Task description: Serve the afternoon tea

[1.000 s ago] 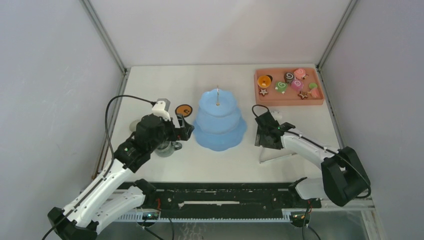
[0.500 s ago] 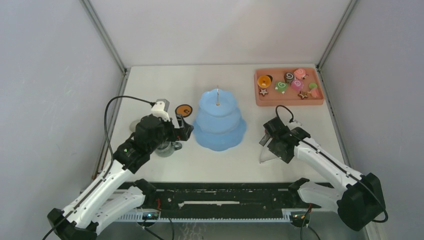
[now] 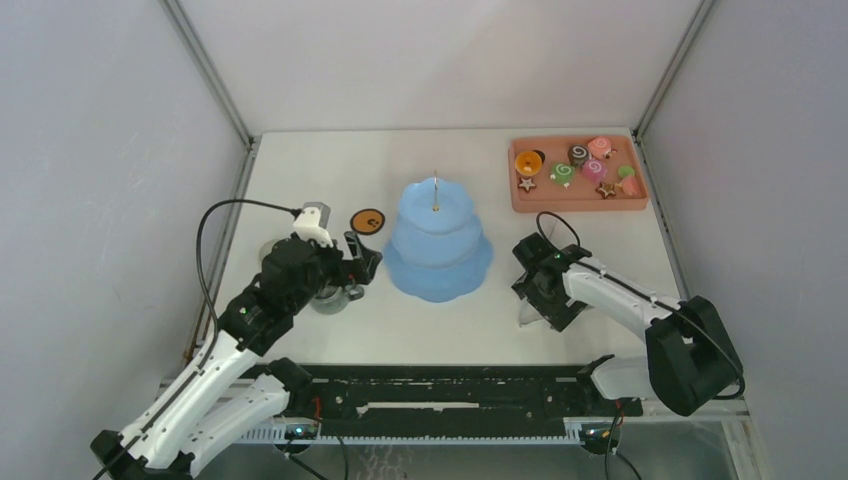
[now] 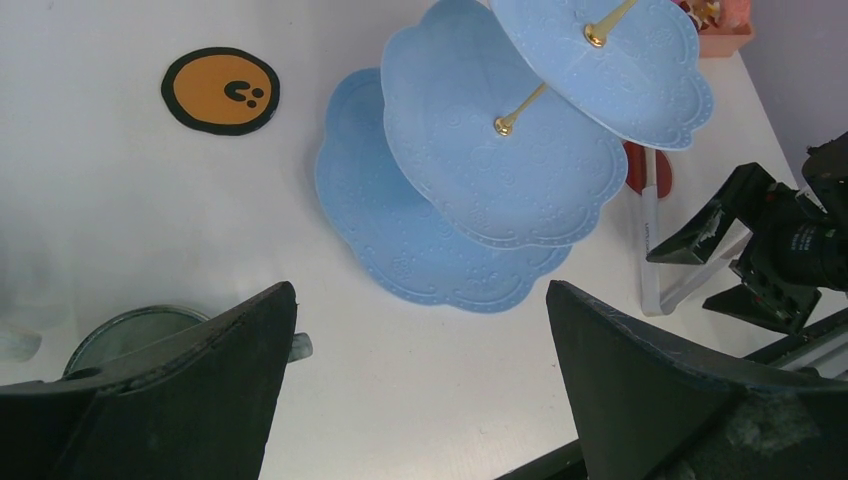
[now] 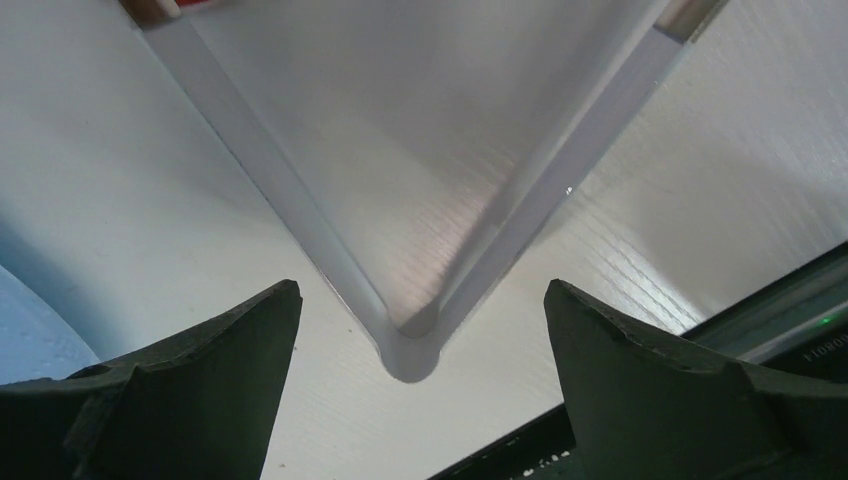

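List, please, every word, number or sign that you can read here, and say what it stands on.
Nothing reads clearly.
Tongs: faint print along one arm, too small to read.
Black rail: pale digits, too blurred to read.
Orange coaster: a black dot-and-curve mark only, no letters.

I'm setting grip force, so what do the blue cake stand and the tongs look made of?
Cake stand: probably moulded plastic, possibly glazed ceramic. It is matte light blue with embossed scalloped tiers and little glare. Its centre rod is gold-coloured and shiny, so it looks like metal. Tongs: likely plastic handles on metal arms, the handles being pale grey and smooth with a small bright glint.
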Controlling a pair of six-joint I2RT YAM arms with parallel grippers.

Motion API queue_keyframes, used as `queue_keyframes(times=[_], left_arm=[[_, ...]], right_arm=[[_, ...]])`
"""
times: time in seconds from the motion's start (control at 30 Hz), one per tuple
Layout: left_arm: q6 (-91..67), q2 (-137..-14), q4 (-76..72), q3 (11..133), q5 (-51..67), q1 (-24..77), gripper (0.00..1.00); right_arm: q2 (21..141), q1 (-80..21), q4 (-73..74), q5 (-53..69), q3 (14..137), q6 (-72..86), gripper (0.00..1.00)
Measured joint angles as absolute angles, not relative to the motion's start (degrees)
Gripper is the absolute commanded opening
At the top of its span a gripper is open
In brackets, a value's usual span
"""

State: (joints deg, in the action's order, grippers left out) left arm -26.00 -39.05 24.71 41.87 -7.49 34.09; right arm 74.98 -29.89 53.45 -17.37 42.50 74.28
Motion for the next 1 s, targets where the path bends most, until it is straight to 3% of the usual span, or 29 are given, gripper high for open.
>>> queue_keyframes(times=[0.17, 0.27, 0.73, 1.0], left_arm=[[-26.0, -38.7, 24.7, 41.6, -7.6, 34.1, 1.0], [-26.0, -38.7, 24.8, 41.3, -7.6, 34.1, 1.0], [-26.0, -38.6, 25.0, 41.2, -7.6, 34.1, 1.0], [-25.9, -38.9, 25.0, 41.2, -7.6, 34.1, 1.0]], right_arm=[[78.6, -27.4, 50.5, -17.4, 42.5, 73.3, 0.99], [81.6, -26.6, 48.4, -17.3, 42.5, 72.5, 0.93], [80.2, -28.1, 44.5, -19.3, 40.7, 69.9, 0.29], [76.8, -28.4, 44.6, -21.1, 39.5, 64.3, 0.27]])
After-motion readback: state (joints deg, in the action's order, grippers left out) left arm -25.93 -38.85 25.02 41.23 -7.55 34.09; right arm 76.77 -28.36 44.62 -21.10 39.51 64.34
